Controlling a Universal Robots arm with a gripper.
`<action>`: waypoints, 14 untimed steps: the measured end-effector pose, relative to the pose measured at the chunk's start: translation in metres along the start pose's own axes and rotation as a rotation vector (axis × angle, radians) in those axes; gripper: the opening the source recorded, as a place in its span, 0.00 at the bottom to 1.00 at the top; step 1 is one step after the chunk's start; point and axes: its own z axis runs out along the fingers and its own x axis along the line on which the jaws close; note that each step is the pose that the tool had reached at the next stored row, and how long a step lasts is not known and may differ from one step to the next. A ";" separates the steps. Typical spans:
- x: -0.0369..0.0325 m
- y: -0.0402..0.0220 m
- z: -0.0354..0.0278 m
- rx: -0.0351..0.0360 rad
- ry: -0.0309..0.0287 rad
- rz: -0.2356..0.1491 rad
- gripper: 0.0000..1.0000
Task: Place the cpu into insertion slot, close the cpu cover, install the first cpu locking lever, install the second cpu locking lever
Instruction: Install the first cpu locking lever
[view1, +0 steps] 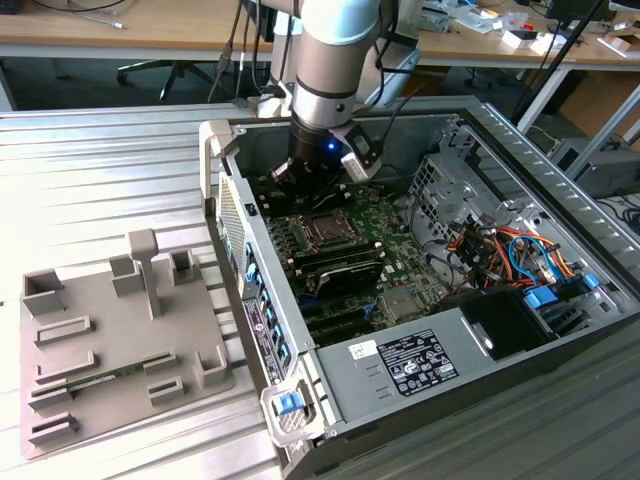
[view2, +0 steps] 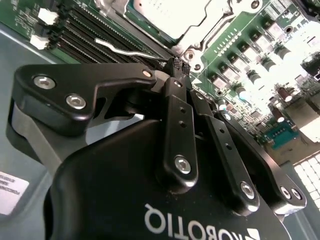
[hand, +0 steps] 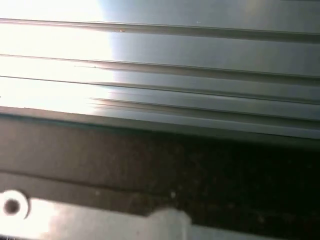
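Note:
The cpu (view2: 165, 11) shows its dull silver top inside the socket, and the silvery cpu cover (view2: 212, 22) lies down flat around it. In the exterior view the socket (view1: 322, 231) sits mid-board inside the open computer case. My gripper (view2: 180, 64) is shut, its black fingertips pressed together just off a corner of the cover near a screw post. A thin silver locking lever (view2: 117, 47) lies beside the socket along the memory slots. I cannot tell whether it is latched. The arm's wrist (view1: 318, 165) hangs over the board's rear part.
The case's side wall (view1: 240, 250) rises between the board and a grey fixture plate (view1: 110, 340) on the ribbed metal table (hand: 200, 75). A power supply (view1: 420, 360) and a cable bundle (view1: 510, 250) fill the case's near and right side. Black memory slots (view2: 85, 35) flank the socket.

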 end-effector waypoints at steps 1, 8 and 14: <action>0.0012 0.0004 -0.0007 0.0001 -0.0018 0.000 0.11; 0.0012 0.0067 -0.0011 -0.0001 -0.0025 -0.006 0.11; 0.0011 0.0056 -0.0009 -0.0007 -0.0027 -0.015 0.11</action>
